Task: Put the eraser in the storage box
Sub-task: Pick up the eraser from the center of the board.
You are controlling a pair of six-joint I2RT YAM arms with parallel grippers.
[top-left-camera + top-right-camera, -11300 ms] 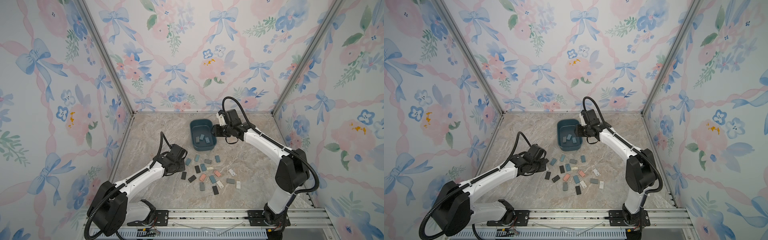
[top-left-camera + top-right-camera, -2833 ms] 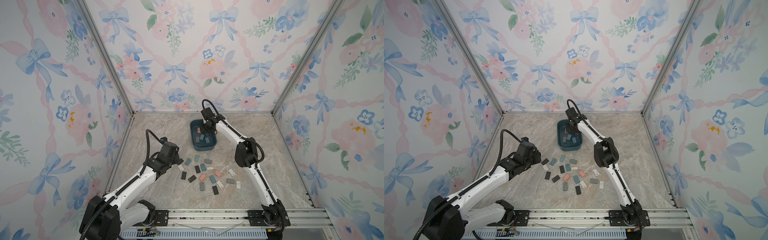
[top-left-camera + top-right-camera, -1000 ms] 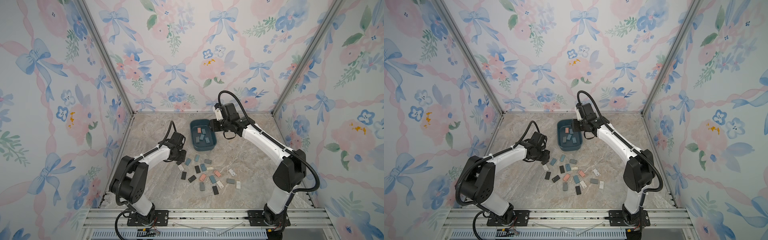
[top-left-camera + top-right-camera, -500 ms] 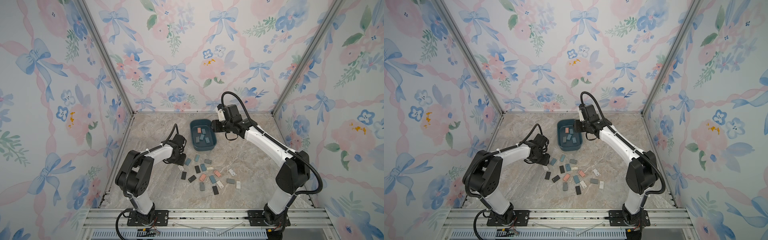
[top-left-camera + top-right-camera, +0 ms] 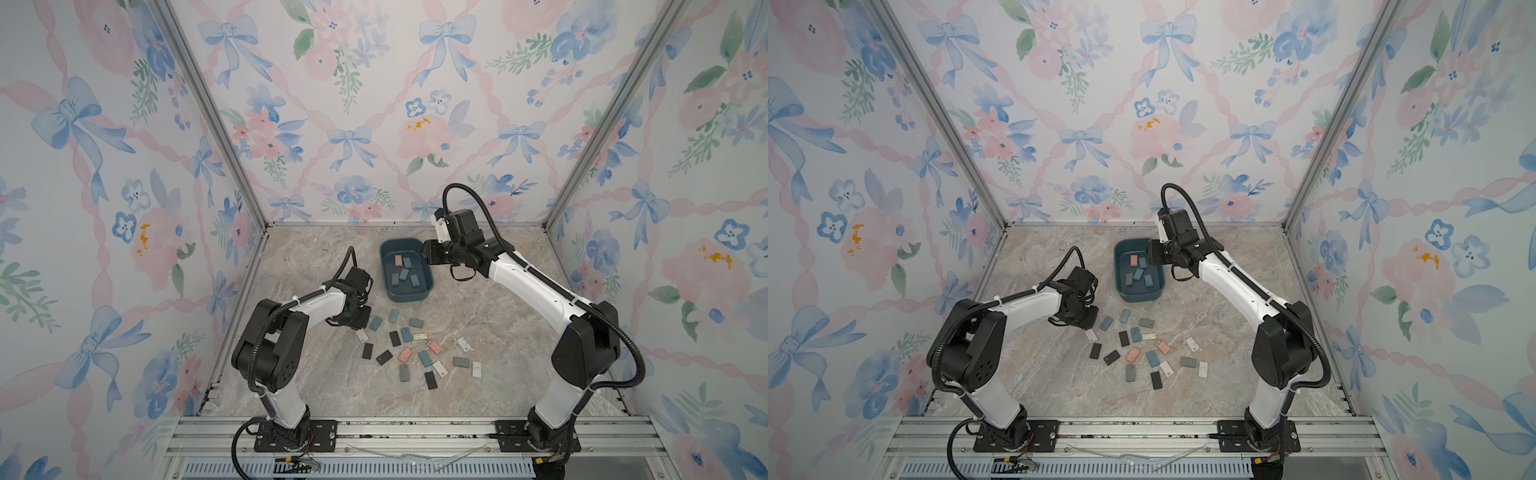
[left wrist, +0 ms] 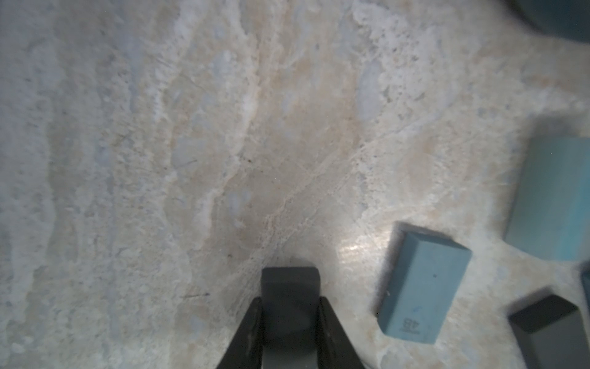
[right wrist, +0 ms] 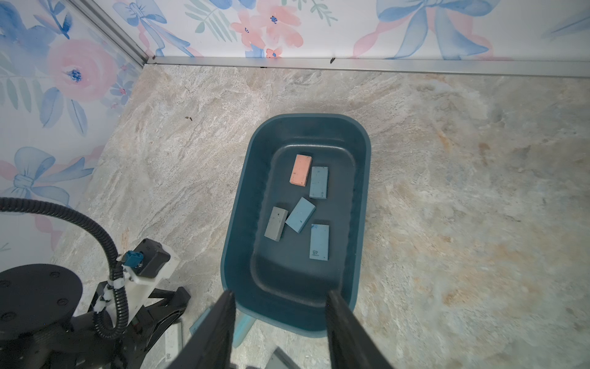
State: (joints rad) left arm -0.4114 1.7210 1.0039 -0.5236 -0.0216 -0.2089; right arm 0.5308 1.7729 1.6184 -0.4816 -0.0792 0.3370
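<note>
Inside, five erasers (image 7: 300,214), one storage box (image 7: 242,223)

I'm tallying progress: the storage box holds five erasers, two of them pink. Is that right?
Not quite. The storage box does hold five erasers, but there is only one pink eraser, not two. The right wrist view shows this.

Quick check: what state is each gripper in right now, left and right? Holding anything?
Left gripper: jaws shut on a dark grey eraser.
Right gripper: jaws open, holding nothing, beside the storage box.
</note>
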